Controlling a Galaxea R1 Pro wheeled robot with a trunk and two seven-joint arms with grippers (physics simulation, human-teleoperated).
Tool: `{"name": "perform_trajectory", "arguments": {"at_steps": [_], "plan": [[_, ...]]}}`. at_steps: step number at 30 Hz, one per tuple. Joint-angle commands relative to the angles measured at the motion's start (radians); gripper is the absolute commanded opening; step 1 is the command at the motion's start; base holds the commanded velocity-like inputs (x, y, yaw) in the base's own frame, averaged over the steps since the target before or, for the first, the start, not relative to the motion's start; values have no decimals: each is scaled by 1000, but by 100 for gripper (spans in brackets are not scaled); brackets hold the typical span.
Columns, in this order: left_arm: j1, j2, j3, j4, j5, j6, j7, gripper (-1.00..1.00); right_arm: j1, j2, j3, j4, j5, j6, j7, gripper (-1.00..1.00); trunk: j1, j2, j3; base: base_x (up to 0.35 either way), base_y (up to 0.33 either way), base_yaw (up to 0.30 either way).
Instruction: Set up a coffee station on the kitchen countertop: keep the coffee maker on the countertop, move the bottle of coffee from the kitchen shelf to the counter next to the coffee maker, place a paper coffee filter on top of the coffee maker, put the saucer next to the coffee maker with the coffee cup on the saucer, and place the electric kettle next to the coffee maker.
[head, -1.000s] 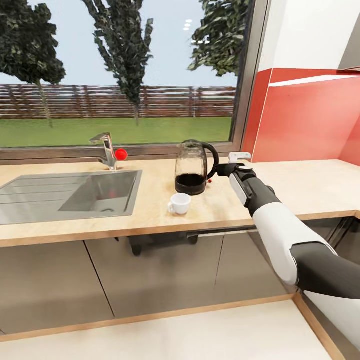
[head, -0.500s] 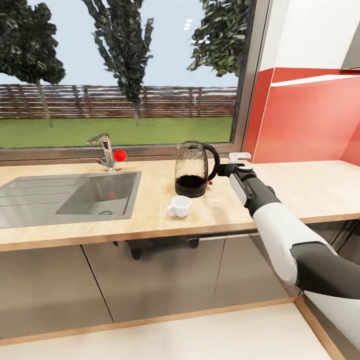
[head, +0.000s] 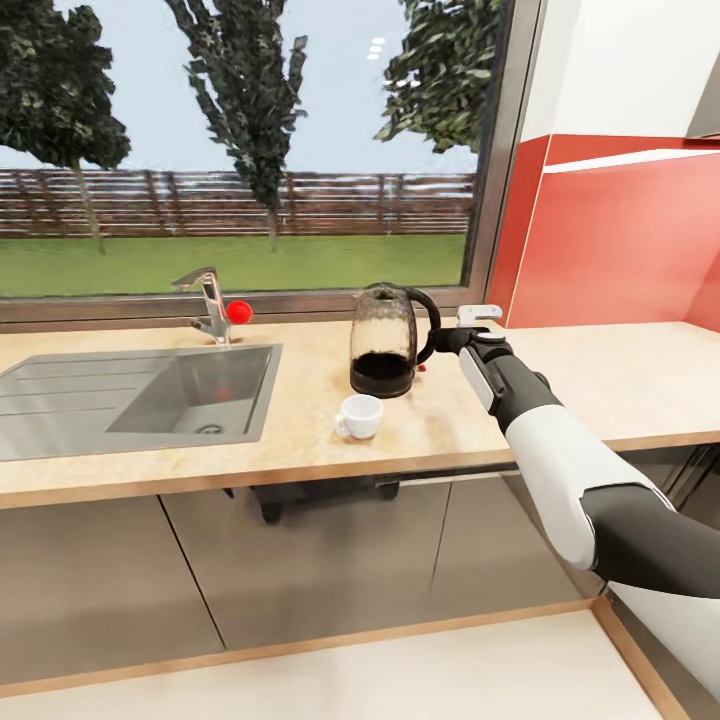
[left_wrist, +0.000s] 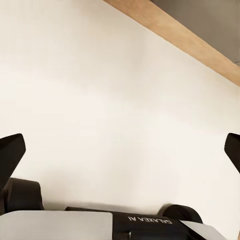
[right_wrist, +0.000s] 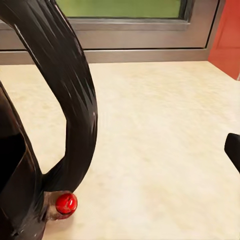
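The electric kettle (head: 385, 340), a glass jug with black base and looped handle, stands on the kitchen countertop (head: 600, 380) by the window. My right gripper (head: 442, 342) is at its handle, open. In the right wrist view the black handle (right_wrist: 75, 100) curves close in front, a red switch (right_wrist: 66, 203) sits at its foot, and one fingertip (right_wrist: 233, 149) shows at the edge. The white coffee cup (head: 358, 415) sits just in front of the kettle. My left gripper (left_wrist: 120, 150) hangs open over a pale floor, nothing between its fingers.
A steel sink (head: 120, 395) with a faucet (head: 210, 300) is set into the countertop left of the kettle. A red backsplash (head: 620, 240) rises behind the right part. Grey cabinet fronts (head: 330, 570) run below the worktop.
The whole picture has shifted slightly, so the camera has moved a little. The kettle and cup keep the same places relative to each other.
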Motion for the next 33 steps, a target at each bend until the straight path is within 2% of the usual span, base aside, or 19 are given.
{"name": "perform_trajectory", "arguments": {"at_steps": [1, 33], "plan": [[0, 0, 0, 0, 3, 3, -4, 100, -1, -1, 6, -1, -8, 5, -8, 100, 0, 0, -1, 11, 0, 0], [0, 1, 0, 0, 3, 3, -5, 100, -1, -1, 5, 0, -8, 7, -7, 100, 0, 0, -1, 56, 0, 0]]}}
